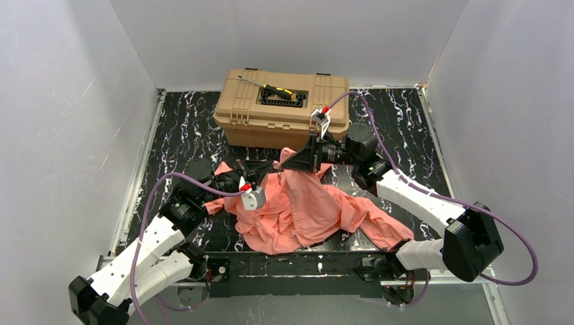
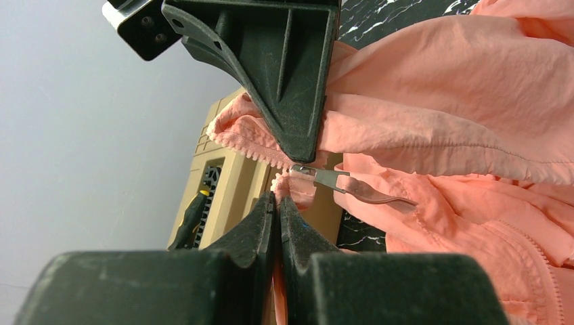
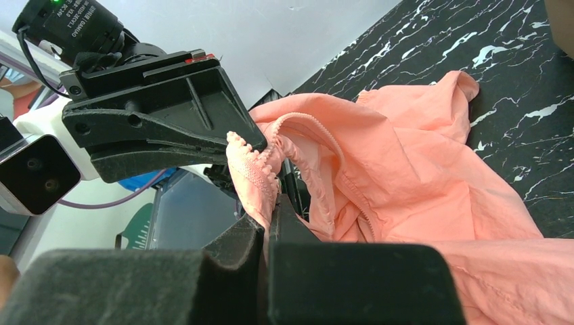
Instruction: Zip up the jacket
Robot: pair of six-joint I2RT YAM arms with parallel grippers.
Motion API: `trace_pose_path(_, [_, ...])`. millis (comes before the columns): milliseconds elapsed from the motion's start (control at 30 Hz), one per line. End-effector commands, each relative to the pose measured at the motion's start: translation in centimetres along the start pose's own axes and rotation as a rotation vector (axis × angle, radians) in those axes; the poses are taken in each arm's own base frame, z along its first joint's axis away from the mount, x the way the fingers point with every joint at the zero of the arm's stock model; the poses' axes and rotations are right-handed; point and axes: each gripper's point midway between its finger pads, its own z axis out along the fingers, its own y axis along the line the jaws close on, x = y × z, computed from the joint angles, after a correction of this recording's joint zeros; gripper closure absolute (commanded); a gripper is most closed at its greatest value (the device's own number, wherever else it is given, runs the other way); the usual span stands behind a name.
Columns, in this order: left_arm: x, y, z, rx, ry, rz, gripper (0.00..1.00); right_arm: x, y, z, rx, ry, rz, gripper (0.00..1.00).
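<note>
The salmon-pink jacket (image 1: 304,210) lies crumpled on the black marbled table, with one end lifted between the two grippers. My left gripper (image 1: 268,166) is shut on a zipper-edge strip of the jacket (image 2: 433,88); the fabric runs between its closed fingertips (image 2: 277,198). My right gripper (image 1: 284,161) faces it, almost touching, and is shut on the toothed zipper tape (image 3: 254,169), pinched at its fingertips (image 3: 271,211). The metal zipper slider with its pull tab (image 2: 325,178) hangs just below the right gripper's finger (image 2: 291,88).
A tan toolbox (image 1: 284,108) stands just behind the grippers, with a black and yellow screwdriver (image 1: 271,88) on its lid. It also shows in the left wrist view (image 2: 230,183). White walls enclose the table on three sides.
</note>
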Motion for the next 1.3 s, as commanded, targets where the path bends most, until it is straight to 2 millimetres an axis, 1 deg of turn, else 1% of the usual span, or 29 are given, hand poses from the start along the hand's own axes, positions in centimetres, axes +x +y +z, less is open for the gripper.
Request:
trace_pose_path(0, [-0.8,0.5,-0.2,-0.017,-0.028,0.024,1.00,-2.4,1.9,-0.4,-0.040,-0.067,-0.079,0.99])
trace_pose_path(100, [-0.9,0.6,-0.2,-0.019,-0.029,0.026,1.00,-1.6,1.6,-0.7,-0.033,-0.050,-0.064,0.99])
trace_pose_path(233, [-0.8,0.7,-0.2,-0.022,-0.027,0.028,1.00,0.1,0.7,-1.0,-0.012,0.009,-0.042,0.99])
trace_pose_path(400, [-0.8,0.8,-0.2,-0.022,-0.027,0.027,1.00,1.1,0.5,-0.8,-0.012,0.053,-0.032,0.99])
trace_pose_path(600, [-0.8,0.8,-0.2,-0.023,-0.024,0.025,1.00,0.9,0.8,-0.5,-0.026,0.055,-0.043,0.99])
trace_pose_path(933, [-0.8,0.6,-0.2,-0.017,-0.029,0.022,1.00,-0.4,1.9,-0.2,-0.066,0.008,-0.052,0.99])
trace_pose_path(1267, [-0.8,0.6,-0.2,-0.019,-0.027,0.024,1.00,-0.3,1.9,-0.1,-0.078,0.017,-0.042,0.99])
